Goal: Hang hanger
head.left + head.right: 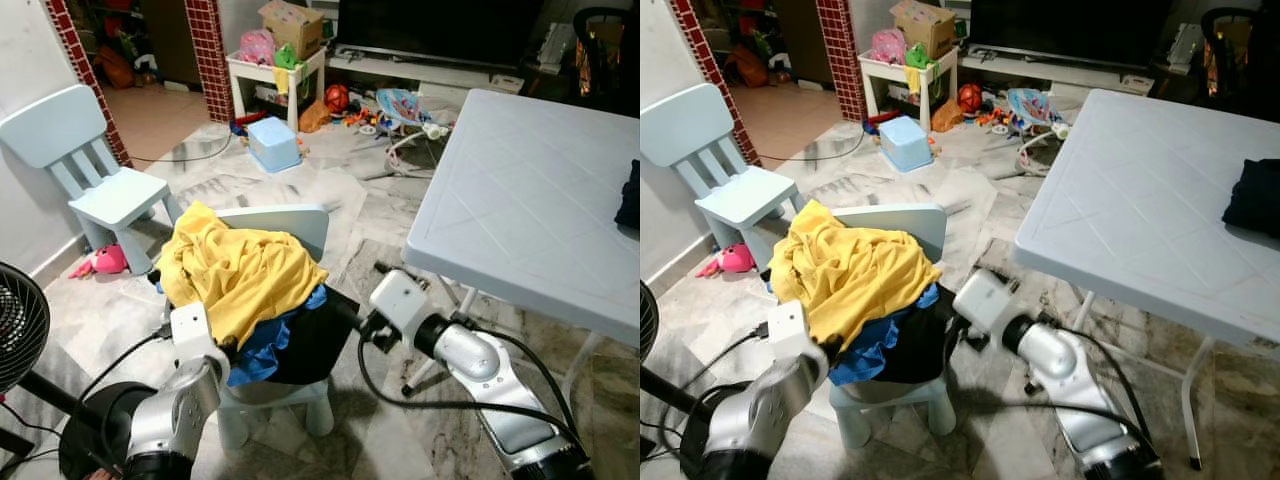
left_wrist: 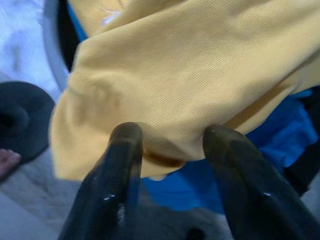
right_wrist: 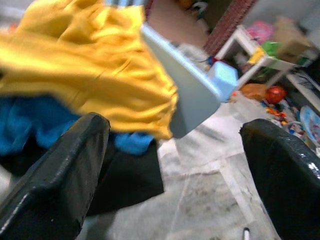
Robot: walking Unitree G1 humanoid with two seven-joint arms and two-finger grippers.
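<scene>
Both grippers at a heap of clothes on a small pale-blue plastic chair (image 1: 290, 225), centre of the frame.

The left gripper (image 2: 172, 145), fingers parted, presses its tips to the yellow knit shirt (image 1: 240, 270) without clasping it. The right gripper (image 3: 175, 150) gapes wide, holding nothing, beside the black garment (image 1: 310, 345) and blue cloth (image 1: 262, 345) beneath. I cannot make out a hanger. A white plastic table (image 1: 530, 200) stands at right.

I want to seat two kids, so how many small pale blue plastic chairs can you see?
2. One pale blue plastic chair stands bare by the left wall; the other chair is before the robot, piled with yellow cloth, blue and black clothes. More may be hidden.
</scene>
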